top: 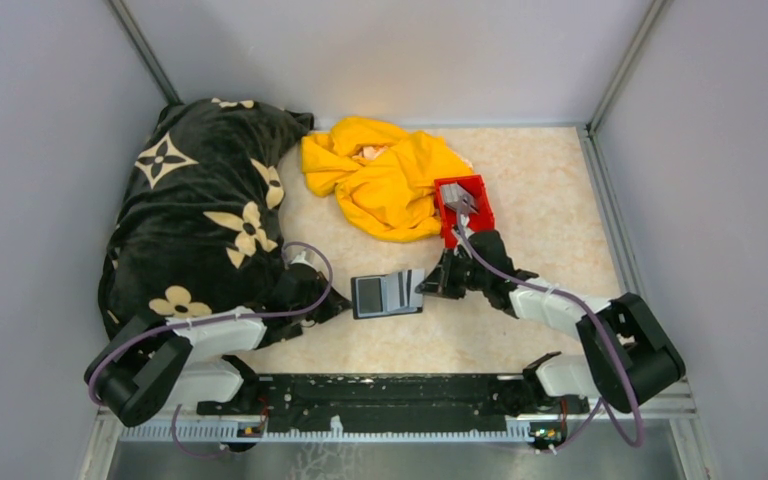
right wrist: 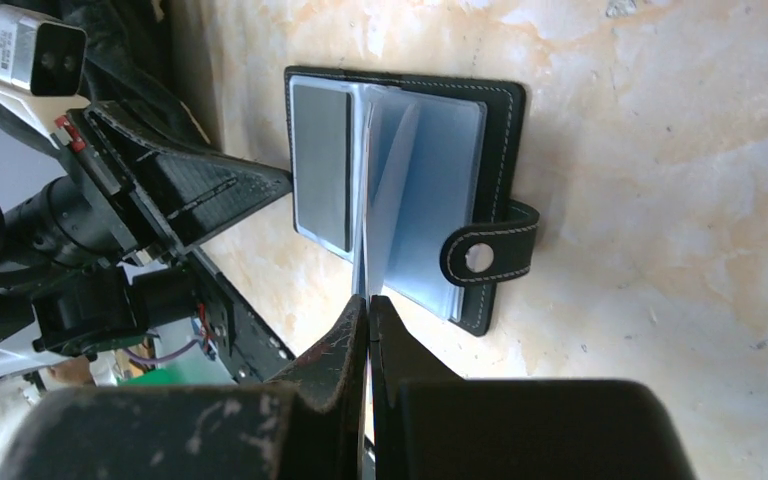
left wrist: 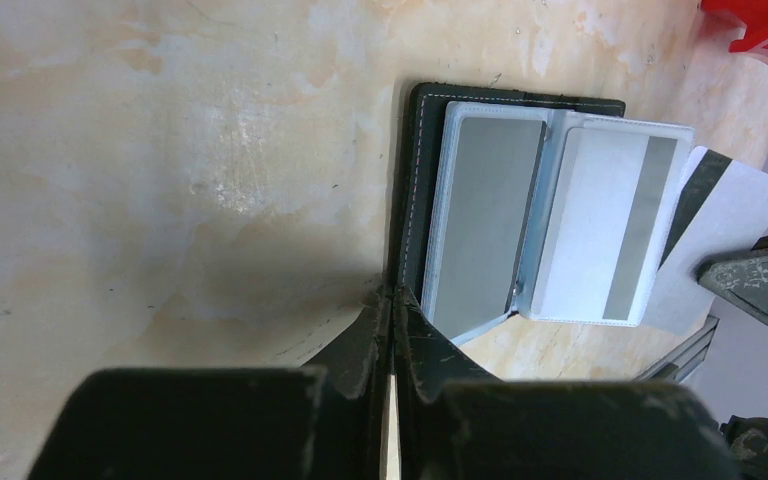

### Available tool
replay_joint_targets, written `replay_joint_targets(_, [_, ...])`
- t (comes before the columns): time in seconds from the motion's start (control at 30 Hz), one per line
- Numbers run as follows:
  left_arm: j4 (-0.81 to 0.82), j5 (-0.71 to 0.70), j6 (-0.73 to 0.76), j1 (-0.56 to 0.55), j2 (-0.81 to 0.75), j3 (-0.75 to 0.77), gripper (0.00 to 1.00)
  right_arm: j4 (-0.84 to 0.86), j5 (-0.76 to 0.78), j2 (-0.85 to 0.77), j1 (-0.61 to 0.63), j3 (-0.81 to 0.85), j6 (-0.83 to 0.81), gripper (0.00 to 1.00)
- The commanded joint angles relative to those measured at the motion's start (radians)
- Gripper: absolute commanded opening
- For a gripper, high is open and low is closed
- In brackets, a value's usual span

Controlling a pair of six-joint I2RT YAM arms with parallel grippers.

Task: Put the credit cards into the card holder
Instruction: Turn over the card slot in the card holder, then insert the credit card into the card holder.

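So the card holder (top: 387, 294) lies open on the table (top: 540, 200) by its near edge, with the left pincer (left wrist: 392, 292) closed and its tip on the rim. The right pincer (right wrist: 368, 300) clamps a credit card (left wrist: 728, 238) at the sleeves (left wrist: 600, 220). If that tip slips, the holder probably skids and the card misses.

Open card holder (left wrist: 415, 200), 2 striped credit cards (left wrist: 600, 230), jaws closed touching holder's edge

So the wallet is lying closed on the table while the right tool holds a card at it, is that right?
Not quite. The wallet lies open, not closed, with its clear sleeves fanned out, as the right wrist view shows. The rest holds: it is on the table, and the right tool holds a card at it.
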Motion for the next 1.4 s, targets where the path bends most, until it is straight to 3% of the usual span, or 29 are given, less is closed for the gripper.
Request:
replay_joint_targets(0.0, [-0.079, -0.001, 0.014, -0.01, 0.034, -0.006, 0.08, 0.066, -0.027, 0.023, 0.005, 0.069, 0.001, 0.0])
replay_joint_targets(0.7, [-0.065, 0.013, 0.018, -0.01, 0.053, -0.003, 0.07, 0.103, 0.037, 0.229, 0.163, 0.198, 0.006, 0.0])
replay_joint_targets(0.97, [-0.174, -0.034, 0.038, -0.01, -0.018, 0.027, 0.06, 0.055, 0.071, 0.208, 0.163, 0.207, -0.026, 0.0])
replay_joint_targets(1.17, [-0.277, -0.1, 0.06, -0.01, -0.111, 0.049, 0.15, 0.047, 0.063, 0.202, 0.147, 0.206, -0.035, 0.0])
replay_joint_targets(1.37, [-0.226, -0.067, 0.092, -0.009, -0.111, 0.055, 0.19, 0.04, 0.046, 0.186, 0.124, 0.193, -0.045, 0.0])
